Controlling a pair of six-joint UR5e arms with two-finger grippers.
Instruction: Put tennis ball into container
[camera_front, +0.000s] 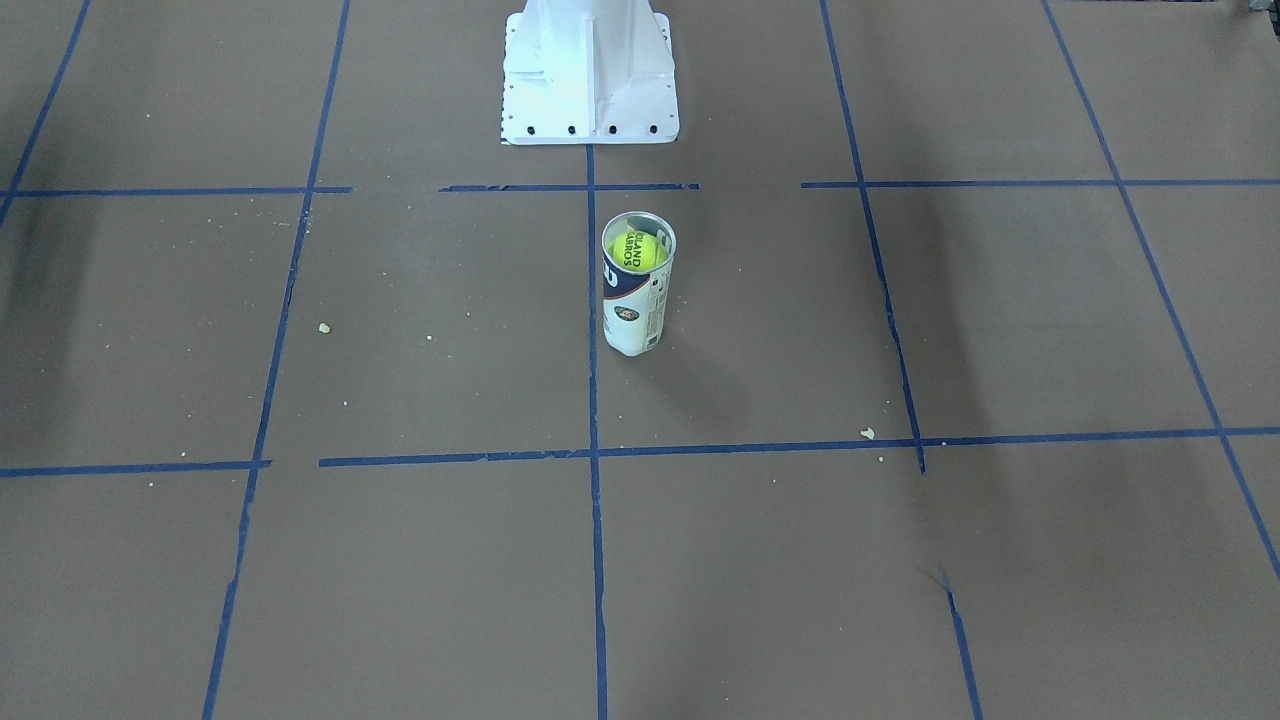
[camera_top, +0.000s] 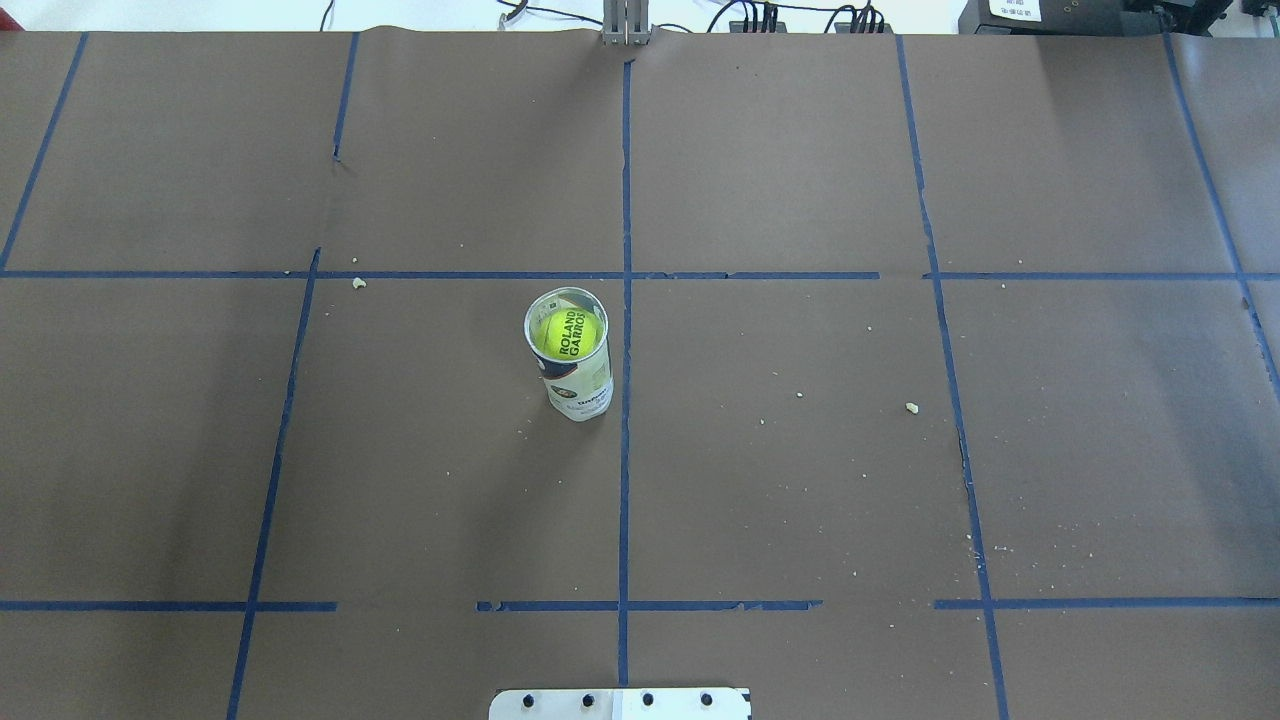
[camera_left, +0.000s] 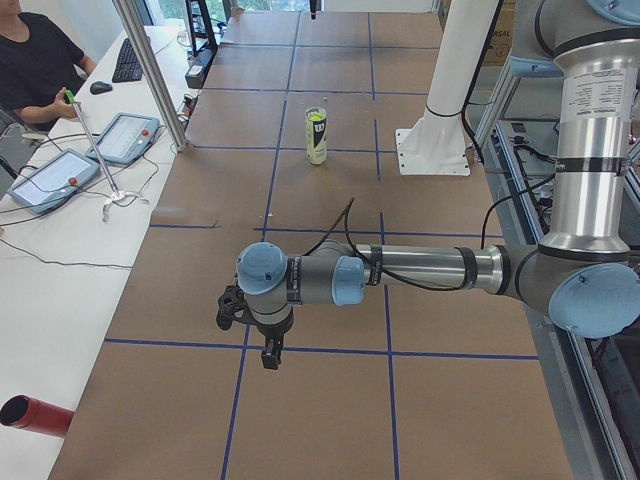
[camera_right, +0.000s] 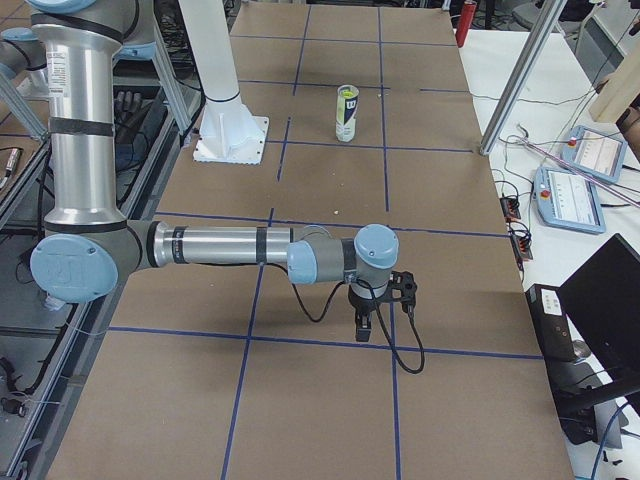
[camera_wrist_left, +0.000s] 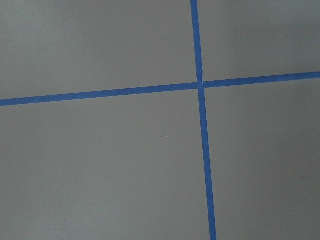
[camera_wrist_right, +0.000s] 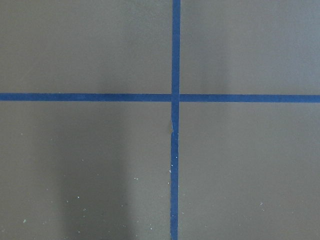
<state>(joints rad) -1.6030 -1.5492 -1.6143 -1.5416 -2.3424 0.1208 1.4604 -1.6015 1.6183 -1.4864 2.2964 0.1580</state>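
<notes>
The clear tube container (camera_front: 634, 312) (camera_top: 580, 392) stands upright near the table's middle, beside the central blue tape line. The yellow-green tennis ball (camera_front: 638, 250) (camera_top: 568, 332) sits inside it near the open top, its black lettering facing up. Both arms are far from the tube, at opposite table ends. The left gripper (camera_left: 268, 355) shows only in the exterior left view and the right gripper (camera_right: 362, 328) in the exterior right view and at the top edge of the left one; both point down above the paper, and I cannot tell whether they are open or shut. The wrist views show only brown paper and tape.
The white metal pedestal (camera_front: 590, 90) (camera_top: 620, 703) stands behind the tube on the robot's side. Blue tape lines grid the brown paper, with small crumbs (camera_top: 911, 407) scattered. An operator (camera_left: 35, 60) and control pendants (camera_left: 125, 135) are beside the table.
</notes>
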